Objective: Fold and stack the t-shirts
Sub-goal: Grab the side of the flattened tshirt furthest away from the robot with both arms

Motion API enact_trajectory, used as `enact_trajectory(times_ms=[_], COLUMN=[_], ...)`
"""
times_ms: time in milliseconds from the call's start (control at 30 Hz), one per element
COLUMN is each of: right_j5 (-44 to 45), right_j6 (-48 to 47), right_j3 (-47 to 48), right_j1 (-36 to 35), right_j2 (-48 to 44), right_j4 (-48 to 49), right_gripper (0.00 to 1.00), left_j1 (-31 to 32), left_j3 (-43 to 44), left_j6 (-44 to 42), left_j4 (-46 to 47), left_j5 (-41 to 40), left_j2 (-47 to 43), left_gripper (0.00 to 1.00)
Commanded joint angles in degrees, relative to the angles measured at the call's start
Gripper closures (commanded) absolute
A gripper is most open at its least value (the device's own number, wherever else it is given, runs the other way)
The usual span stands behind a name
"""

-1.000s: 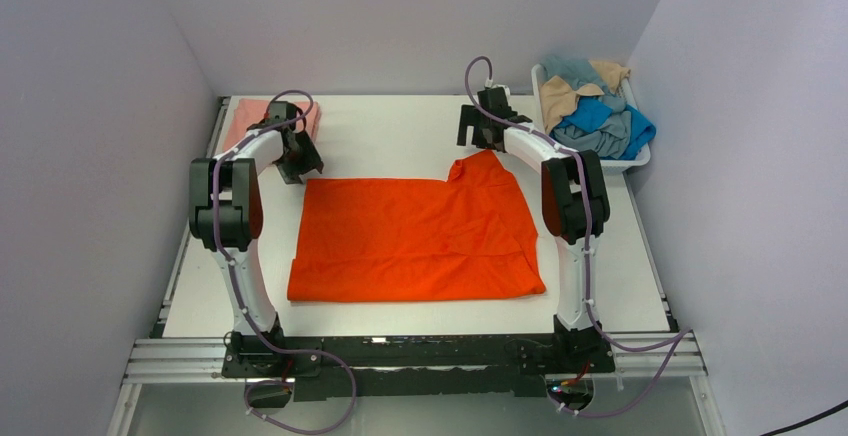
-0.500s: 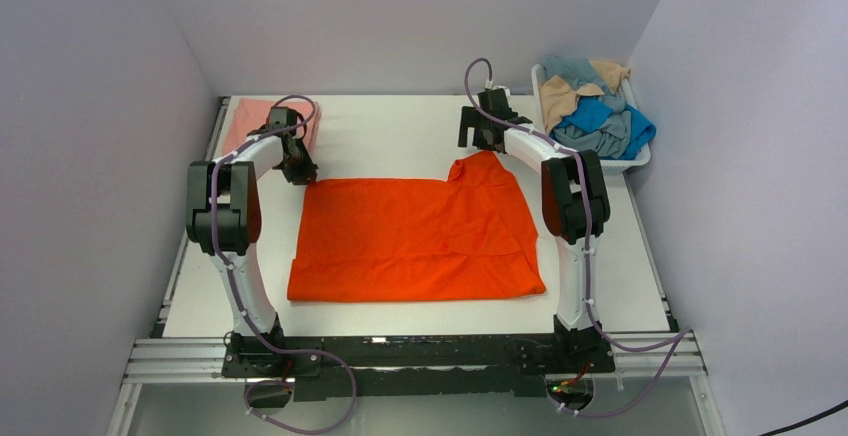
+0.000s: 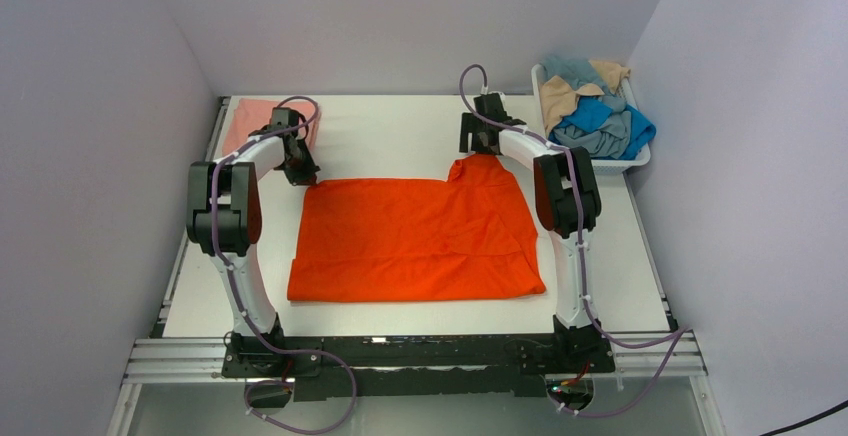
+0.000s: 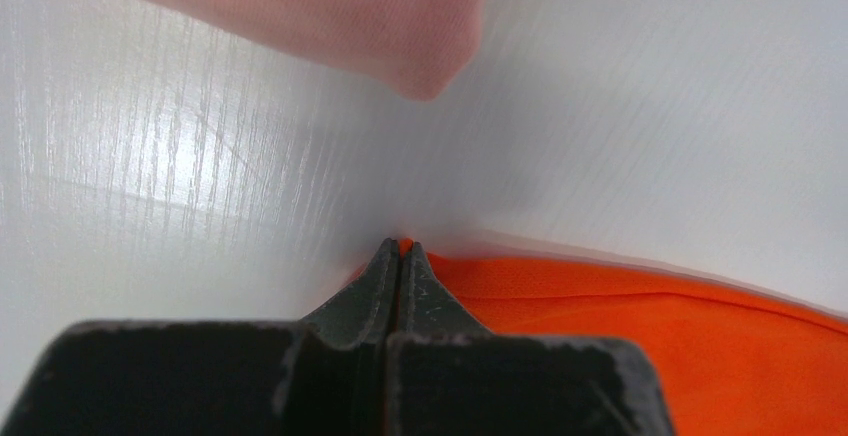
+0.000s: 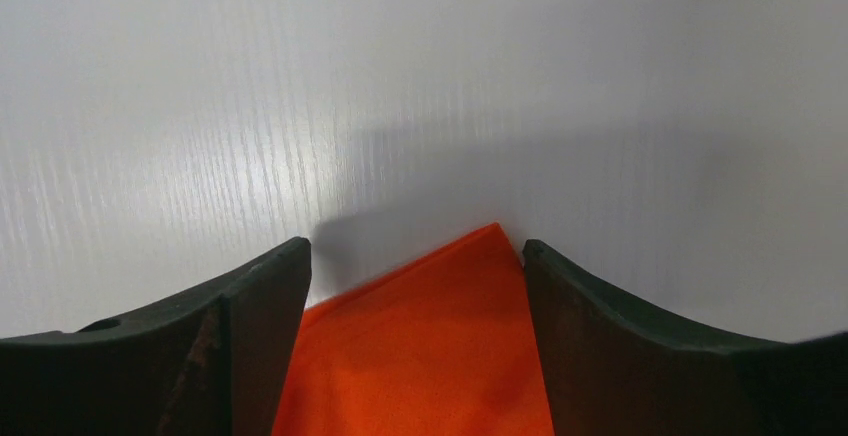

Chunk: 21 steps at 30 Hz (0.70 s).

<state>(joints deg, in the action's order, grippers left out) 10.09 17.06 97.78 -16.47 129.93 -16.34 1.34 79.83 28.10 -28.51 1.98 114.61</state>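
A bright orange t-shirt (image 3: 415, 236) lies spread flat across the middle of the table. My left gripper (image 3: 300, 170) is at its far left corner; in the left wrist view the gripper (image 4: 402, 248) is shut, with a sliver of the orange t-shirt (image 4: 620, 306) pinched at the tips. My right gripper (image 3: 478, 150) is at the far right corner. In the right wrist view this gripper (image 5: 415, 251) is open, and the orange corner (image 5: 440, 326) lies between its fingers. A folded salmon-pink t-shirt (image 3: 248, 122) lies at the back left.
A white basket (image 3: 628, 165) at the back right holds a heap of blue, grey-blue, teal and tan t-shirts (image 3: 595, 106). Grey walls close in both sides and the back. The pink t-shirt's edge (image 4: 330, 6) lies just beyond the left gripper.
My left gripper moved slightly at the orange shirt's far left corner and shut on it. My right gripper shifted slightly left over the far right corner, its jaws narrowing a little.
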Motion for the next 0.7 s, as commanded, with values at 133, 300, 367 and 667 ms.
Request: enact_trajectory(times_ms=[133, 300, 367, 667], right_j5=[0.32, 0.22, -0.19, -5.16], right_j6=[-0.8, -0.59, -1.04, -3.05], right_j3=[-2.36, -4.55, -4.32, -10.07], right_j1=[0.31, 0.26, 0.32, 0.01], right_j2=[-1.58, -3.74, -4.73, -16.02], right_j4=[-1.18, 0.32, 0.79, 1.86], right_gripper=[0.44, 0.93, 1.0, 1.0], left_j1=[0.38, 0.4, 0.39, 0.41], left_j3=[-0.91, -1.39, -1.51, -7.03], left_j6=[-0.06, 0.12, 0.14, 0.41], left_j4=[0.22, 0.79, 1.01, 4.63], left_j5=[0.4, 0.26, 0.71, 4.25], left_j2=[-3.99, -4.71, -5.15, -11.16], left_gripper=[1.0, 1.0, 1.0, 1.0])
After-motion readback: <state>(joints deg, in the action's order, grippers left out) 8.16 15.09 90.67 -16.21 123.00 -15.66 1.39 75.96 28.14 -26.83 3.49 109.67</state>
